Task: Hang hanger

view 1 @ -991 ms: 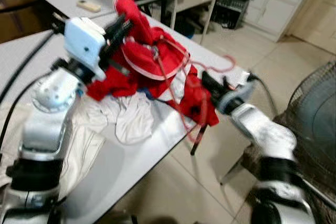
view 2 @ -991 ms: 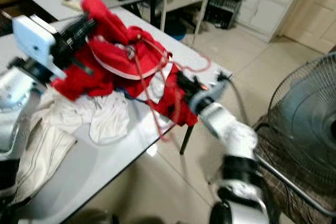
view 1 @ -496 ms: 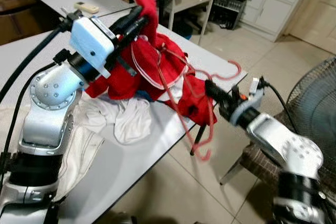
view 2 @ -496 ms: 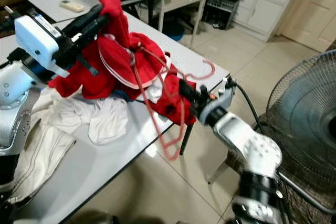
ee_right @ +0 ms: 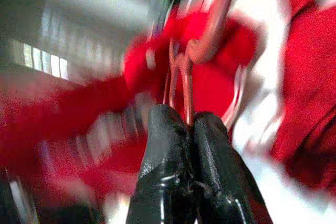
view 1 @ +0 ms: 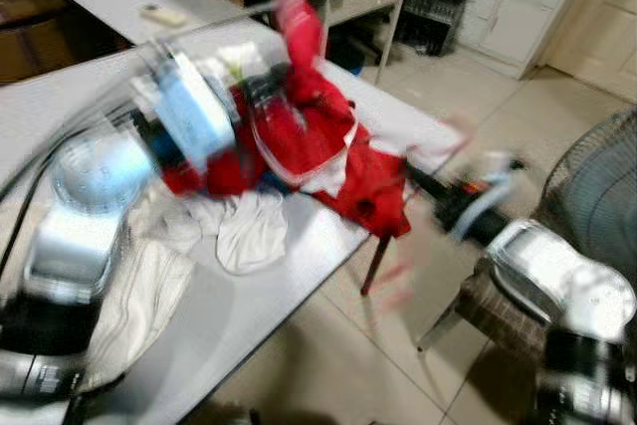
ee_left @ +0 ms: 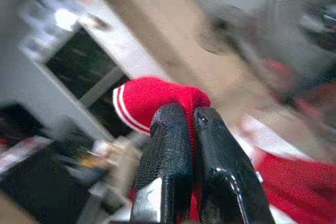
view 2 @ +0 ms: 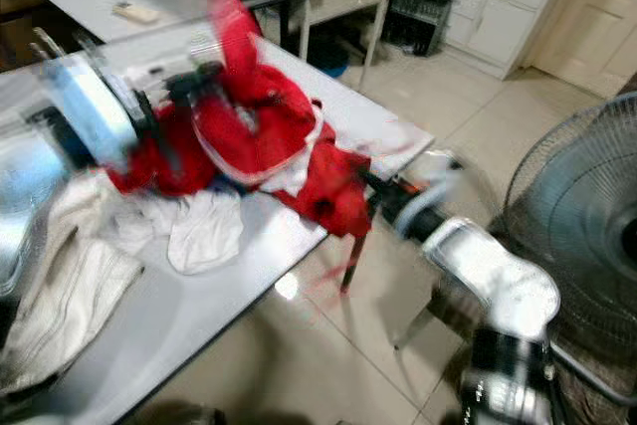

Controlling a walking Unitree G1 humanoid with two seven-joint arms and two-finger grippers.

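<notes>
About as high as half a sec ago, the red garment's [view 1: 318, 131] sleeve now stands above the grey table [view 1: 299, 256], pinched between the closed fingers of the left gripper [ee_left: 184, 116]. Right gripper [ee_right: 181, 121], off the table's edge, is clamped on the red hanger [ee_right: 210, 30], its wire against the cloth. White cloth [view 1: 244, 231] lies beside the red pile. Head views blurred; a fan [view 2: 577, 246] stands at right.

A grey table [view 1: 259, 286] carries red garment [view 1: 328, 146] and white cloth [view 1: 244, 231].
</notes>
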